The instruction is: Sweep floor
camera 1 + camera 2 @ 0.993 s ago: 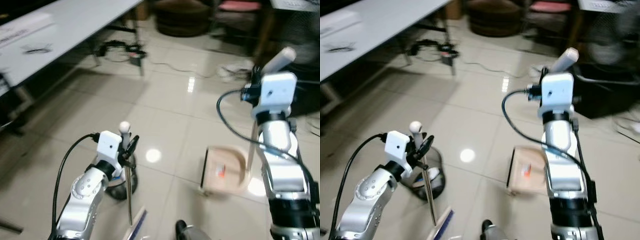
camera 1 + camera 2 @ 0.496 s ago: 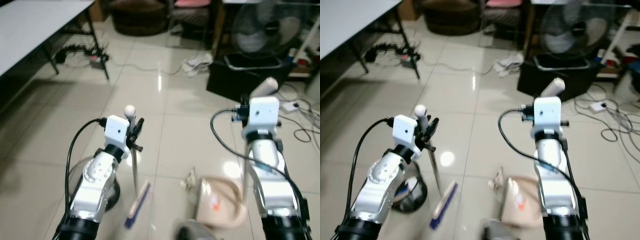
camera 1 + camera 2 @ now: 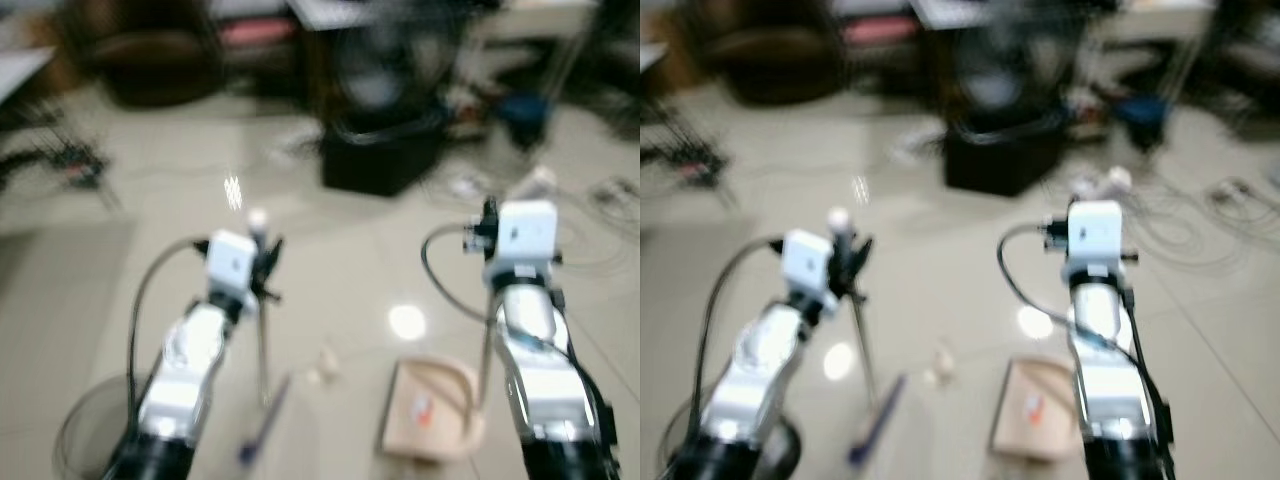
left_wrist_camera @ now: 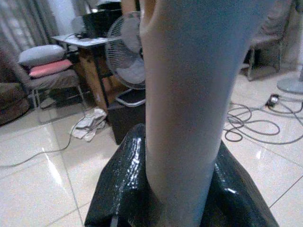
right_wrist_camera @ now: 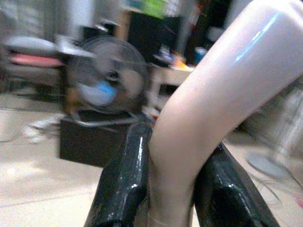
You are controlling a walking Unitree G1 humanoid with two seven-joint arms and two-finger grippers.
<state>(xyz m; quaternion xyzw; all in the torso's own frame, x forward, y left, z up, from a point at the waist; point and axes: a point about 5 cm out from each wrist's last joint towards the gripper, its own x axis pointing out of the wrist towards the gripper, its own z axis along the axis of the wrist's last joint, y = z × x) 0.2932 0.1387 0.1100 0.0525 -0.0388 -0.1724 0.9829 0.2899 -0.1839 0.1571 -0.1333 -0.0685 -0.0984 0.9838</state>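
The pale tiled floor carries everything, under heavy motion blur. At its far edge stand a black box with a fan on it, and a chair with a pink cushion; loose cables trail across the tiles on the right.

The beige dustpan lies flat on the floor near the right arm, its mouth turned toward the left, and its pale handle rises upright and bends at the top, where the right gripper is clamped around it.

The broom stands nearly vertical, its white knob uppermost and its blue brush head down on the tiles pointing toward the near edge. The left gripper is closed on the upper shaft.

A small crumpled scrap lies between brush and dustpan.

Since a second ago the camera has swung round: only a corner of the white table is left in the picture, and the dark bin now sits at the lower left corner.
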